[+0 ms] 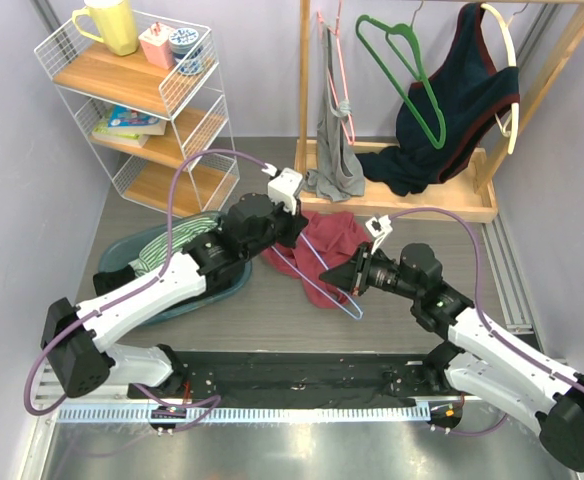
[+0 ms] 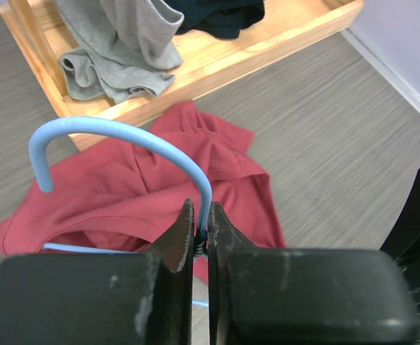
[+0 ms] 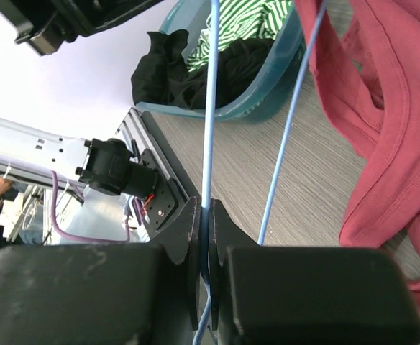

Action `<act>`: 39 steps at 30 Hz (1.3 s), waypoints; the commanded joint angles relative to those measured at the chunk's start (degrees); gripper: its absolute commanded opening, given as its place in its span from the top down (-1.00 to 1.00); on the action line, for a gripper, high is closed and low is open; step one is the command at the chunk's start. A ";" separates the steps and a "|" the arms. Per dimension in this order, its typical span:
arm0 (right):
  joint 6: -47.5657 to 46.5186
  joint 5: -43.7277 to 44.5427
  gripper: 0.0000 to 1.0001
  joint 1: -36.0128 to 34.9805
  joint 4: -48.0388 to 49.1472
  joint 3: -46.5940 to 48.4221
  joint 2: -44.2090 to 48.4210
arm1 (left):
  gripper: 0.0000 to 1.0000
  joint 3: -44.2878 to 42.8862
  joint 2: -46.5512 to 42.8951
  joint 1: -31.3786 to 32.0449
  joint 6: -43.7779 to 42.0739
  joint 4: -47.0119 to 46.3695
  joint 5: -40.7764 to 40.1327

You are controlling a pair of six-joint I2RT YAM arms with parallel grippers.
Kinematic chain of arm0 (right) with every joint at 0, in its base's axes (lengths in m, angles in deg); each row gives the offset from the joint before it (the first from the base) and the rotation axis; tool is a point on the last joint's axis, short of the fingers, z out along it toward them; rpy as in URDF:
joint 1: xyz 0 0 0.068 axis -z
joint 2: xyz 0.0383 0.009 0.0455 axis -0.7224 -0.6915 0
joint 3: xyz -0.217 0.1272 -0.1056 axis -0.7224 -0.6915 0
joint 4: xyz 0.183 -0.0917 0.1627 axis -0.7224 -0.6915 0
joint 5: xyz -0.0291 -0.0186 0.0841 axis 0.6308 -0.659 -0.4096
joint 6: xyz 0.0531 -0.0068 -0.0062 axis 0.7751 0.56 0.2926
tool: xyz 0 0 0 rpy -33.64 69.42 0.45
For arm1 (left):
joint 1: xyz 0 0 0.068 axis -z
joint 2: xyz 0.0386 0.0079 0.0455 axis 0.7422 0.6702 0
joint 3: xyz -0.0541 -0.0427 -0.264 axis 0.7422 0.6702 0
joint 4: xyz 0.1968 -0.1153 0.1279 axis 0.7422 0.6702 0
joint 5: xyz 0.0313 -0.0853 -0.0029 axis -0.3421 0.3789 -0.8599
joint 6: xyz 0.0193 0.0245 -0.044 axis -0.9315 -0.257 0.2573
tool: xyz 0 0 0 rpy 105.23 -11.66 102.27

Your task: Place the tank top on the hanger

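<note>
1. The grey wood-grain table carried everything, with my two arms reaching in from its near edge.
2. A wooden clothes rack stood at the far side. A navy garment, a grey garment and a green hanger hung from it.
3. A white wire shelf stood at the far left.
4. A teal basin of mixed clothes sat under my left arm.
5. The dark red tank top lay crumpled on the table, just in front of the rack's base and between my two grippers. One side of it was already on the hanger.
6. The light-blue hanger was lifted off the table at an angle. Its hook curved up over the tank top and its frame slanted toward the near right. Its wire crossed the fabric's near edge, and one end of it ran inside the top.
7. My left gripper was clamped tight on the hanger's twisted neck, right below the hook.
8. My right gripper was closed on one thin wire of the hanger's frame, near its lower end, with the neighbouring wire running free just beside it.
</note>
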State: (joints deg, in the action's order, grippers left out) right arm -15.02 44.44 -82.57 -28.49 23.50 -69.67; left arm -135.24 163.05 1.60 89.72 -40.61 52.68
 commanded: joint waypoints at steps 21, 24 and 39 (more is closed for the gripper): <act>-3.06 9.52 -0.60 -0.42 -5.35 1.97 -1.91 | 1.00 -10.19 4.88 12.27 -19.17 13.60 -21.51; -3.59 13.03 -0.72 -0.42 -10.19 2.68 2.30 | 1.00 -9.05 4.45 12.27 -20.75 13.17 -22.39; -2.98 22.90 -0.47 -0.33 -15.15 1.10 -7.60 | 1.00 -3.95 -1.27 12.27 -18.48 10.53 -18.88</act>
State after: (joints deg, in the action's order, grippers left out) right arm -17.05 68.42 -82.50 -48.84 26.82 -70.22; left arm -139.33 164.27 13.95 70.83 -27.83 32.50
